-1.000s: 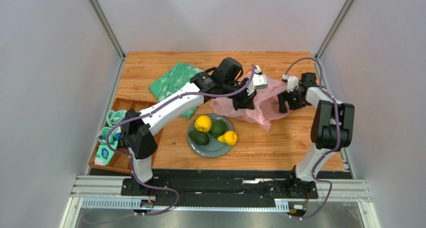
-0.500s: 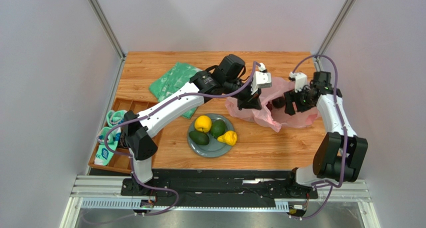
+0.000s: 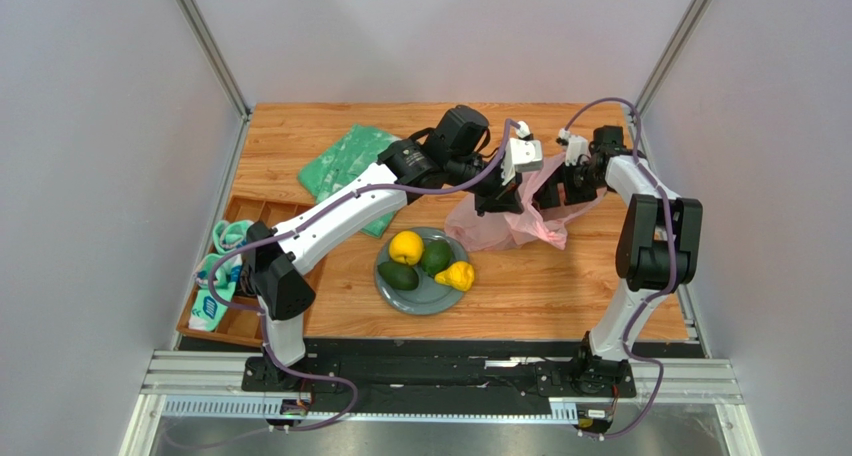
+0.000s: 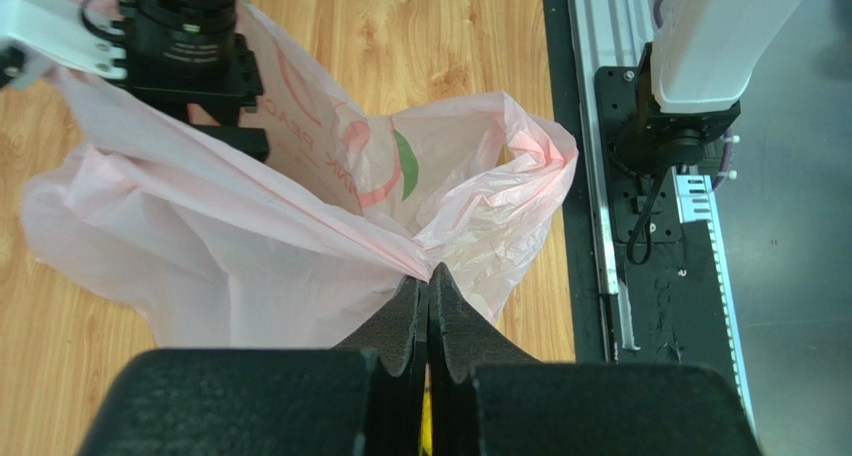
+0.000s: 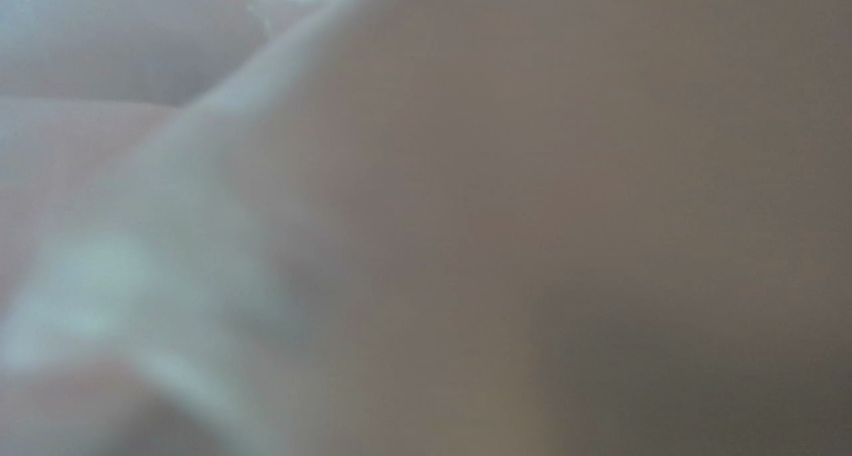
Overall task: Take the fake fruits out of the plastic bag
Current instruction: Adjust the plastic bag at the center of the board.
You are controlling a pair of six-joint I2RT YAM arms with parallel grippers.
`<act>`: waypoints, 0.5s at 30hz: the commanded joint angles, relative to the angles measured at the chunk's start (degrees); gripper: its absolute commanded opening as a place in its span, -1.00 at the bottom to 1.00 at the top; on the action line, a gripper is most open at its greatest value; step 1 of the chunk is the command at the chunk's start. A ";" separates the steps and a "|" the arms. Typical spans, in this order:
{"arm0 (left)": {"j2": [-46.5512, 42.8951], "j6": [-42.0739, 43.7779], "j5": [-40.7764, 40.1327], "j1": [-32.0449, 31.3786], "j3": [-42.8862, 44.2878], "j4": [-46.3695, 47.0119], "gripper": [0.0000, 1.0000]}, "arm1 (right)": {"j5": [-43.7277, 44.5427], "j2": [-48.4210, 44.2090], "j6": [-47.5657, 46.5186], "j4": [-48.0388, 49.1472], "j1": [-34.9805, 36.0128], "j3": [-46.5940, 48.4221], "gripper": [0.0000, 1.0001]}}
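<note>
The pink plastic bag (image 3: pixel 500 226) hangs bunched over the table's middle right. My left gripper (image 3: pixel 508 206) is shut on a pinched fold of it, and the left wrist view shows the film clamped at the fingertips (image 4: pixel 428 276) with the bag (image 4: pixel 250 226) spread beyond. My right gripper (image 3: pixel 572 184) reaches into the bag's far side. The right wrist view is only a blur of film, so its jaws are hidden. Four fake fruits lie on the grey plate (image 3: pixel 425 306): a yellow-orange citrus (image 3: pixel 406 246), two green avocados (image 3: pixel 398 275) (image 3: pixel 435 256) and a yellow lumpy fruit (image 3: pixel 457 274).
A flat green patterned bag (image 3: pixel 345 166) lies at the back left. A wooden compartment tray (image 3: pixel 240 321) holding teal packets (image 3: pixel 215 276) sits at the left edge. The black base rail (image 3: pixel 450 361) runs along the near edge.
My right gripper has moved only a little, up and to the left, at the bag. The bag has been drawn together and sits narrower, further left. My left gripper keeps its grip.
</note>
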 commanded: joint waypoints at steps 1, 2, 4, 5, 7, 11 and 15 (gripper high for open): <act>-0.64 0.35 2.80 -0.29 -0.34 0.50 -1.00 | -2.65 4.71 5.70 6.90 1.31 9.15 0.60; -0.37 0.35 2.80 -0.29 -0.34 0.50 -1.00 | -3.00 5.94 6.67 6.72 1.49 10.40 0.61; -0.11 0.35 2.89 -0.29 -0.34 0.41 -1.00 | -4.14 8.40 7.55 6.02 1.75 12.60 0.62; 0.24 0.44 2.89 -0.29 -0.34 0.41 -1.00 | -4.32 8.94 7.81 6.19 1.84 13.92 0.63; 0.51 0.44 2.98 -0.29 -0.26 0.41 -1.00 | -4.14 10.52 8.61 7.59 2.19 14.54 0.64; 0.77 1.14 2.89 -0.29 -0.87 -0.47 -1.00 | 3.57 14.03 5.98 2.87 3.16 18.66 0.60; -1.16 4.30 1.31 -0.20 -2.71 -2.84 -1.00 | 6.40 5.45 2.73 1.27 -1.13 3.99 0.58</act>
